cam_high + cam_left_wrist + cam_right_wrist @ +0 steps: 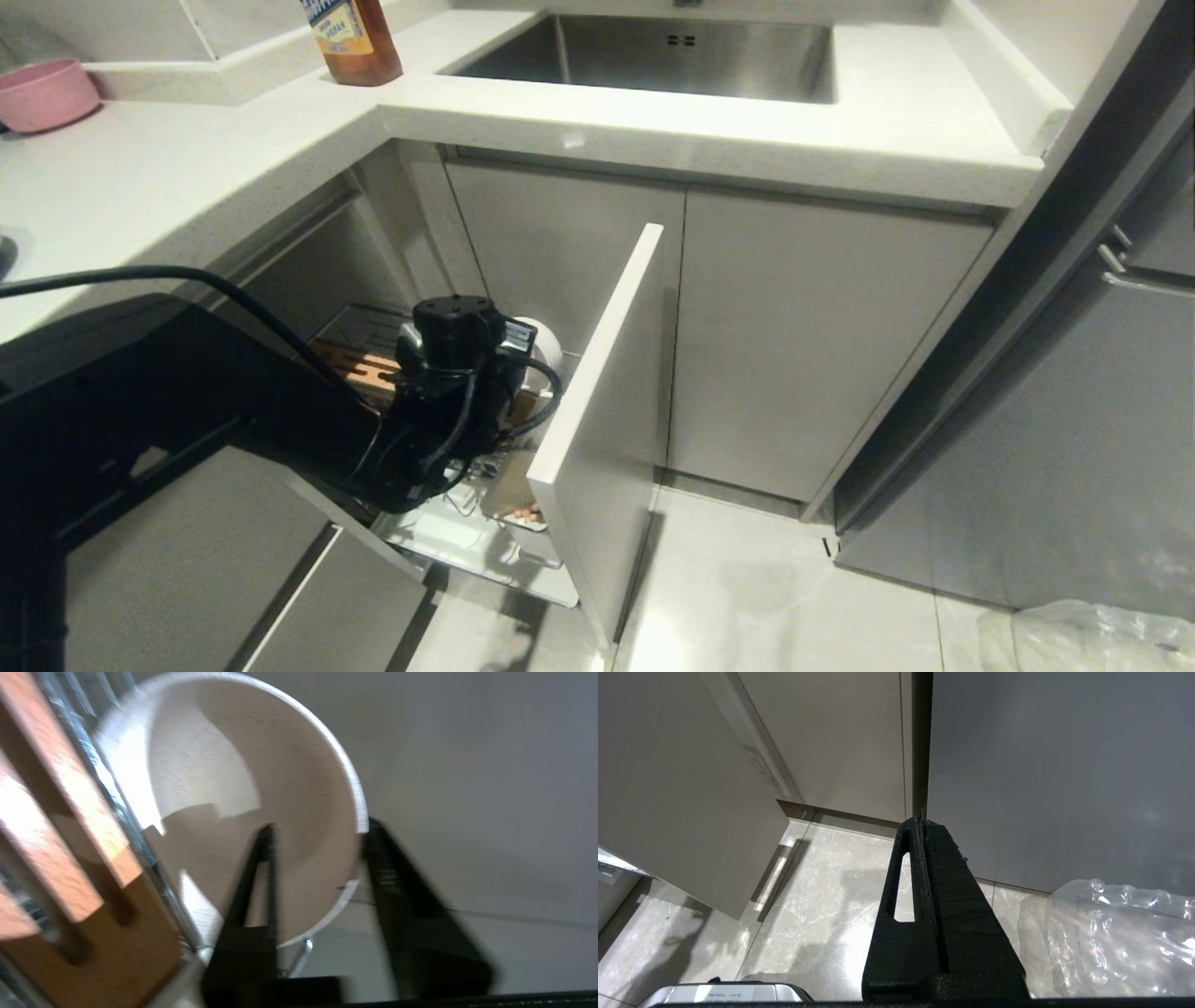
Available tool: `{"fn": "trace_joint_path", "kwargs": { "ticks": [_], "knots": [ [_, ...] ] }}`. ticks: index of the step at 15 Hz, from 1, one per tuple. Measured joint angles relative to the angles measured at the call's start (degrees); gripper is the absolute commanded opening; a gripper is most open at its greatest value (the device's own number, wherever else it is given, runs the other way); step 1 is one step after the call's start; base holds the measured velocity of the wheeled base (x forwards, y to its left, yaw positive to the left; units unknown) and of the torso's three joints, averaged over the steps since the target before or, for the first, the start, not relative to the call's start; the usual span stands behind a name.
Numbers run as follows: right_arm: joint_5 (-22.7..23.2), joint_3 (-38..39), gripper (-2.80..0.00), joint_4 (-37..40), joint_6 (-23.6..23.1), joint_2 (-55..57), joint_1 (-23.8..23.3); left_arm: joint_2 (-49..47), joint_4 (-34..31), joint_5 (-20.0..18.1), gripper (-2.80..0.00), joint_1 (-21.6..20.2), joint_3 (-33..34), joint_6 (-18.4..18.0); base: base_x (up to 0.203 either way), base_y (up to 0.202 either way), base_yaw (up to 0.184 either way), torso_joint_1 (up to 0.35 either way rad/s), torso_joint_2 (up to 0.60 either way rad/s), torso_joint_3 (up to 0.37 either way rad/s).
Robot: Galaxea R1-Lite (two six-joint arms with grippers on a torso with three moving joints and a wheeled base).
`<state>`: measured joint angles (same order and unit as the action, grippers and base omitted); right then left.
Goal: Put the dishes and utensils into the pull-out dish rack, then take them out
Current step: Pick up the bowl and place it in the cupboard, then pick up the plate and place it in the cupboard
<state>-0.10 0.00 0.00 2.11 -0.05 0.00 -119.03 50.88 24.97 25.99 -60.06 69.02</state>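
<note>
The pull-out dish rack stands drawn out from the corner cabinet behind its pale drawer front. My left arm reaches down into it. A cream speckled bowl stands on edge against the chrome wires, beside the orange-brown slotted strip; in the head view only a sliver of the bowl shows past the wrist. My left gripper is open, one finger inside the bowl and the other outside its rim, with a gap around the rim. The utensils are out of view. My right gripper hangs shut over the floor, holding nothing.
On the white counter are a pink bowl and an amber bottle, with a steel sink behind. Grey cabinet doors face the rack. A clear plastic bag lies on the tiled floor at right.
</note>
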Motion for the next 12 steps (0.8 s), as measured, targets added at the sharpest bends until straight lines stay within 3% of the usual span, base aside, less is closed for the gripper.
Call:
{"fn": "trace_joint_path", "kwargs": {
  "ticks": [6,12],
  "knots": [
    [0.0,0.0,-2.8,0.0,0.0,0.0,0.0,4.5,-2.8,0.6,0.0,0.2,0.7,-0.1,0.0,0.0,0.0,0.0,0.0,0.0],
    [0.0,0.0,-2.8,0.0,0.0,0.0,0.0,14.6,-11.7,0.6,0.0,0.5,2.3,-0.3,0.0,0.0,0.0,0.0,0.0,0.0]
  ]
}}
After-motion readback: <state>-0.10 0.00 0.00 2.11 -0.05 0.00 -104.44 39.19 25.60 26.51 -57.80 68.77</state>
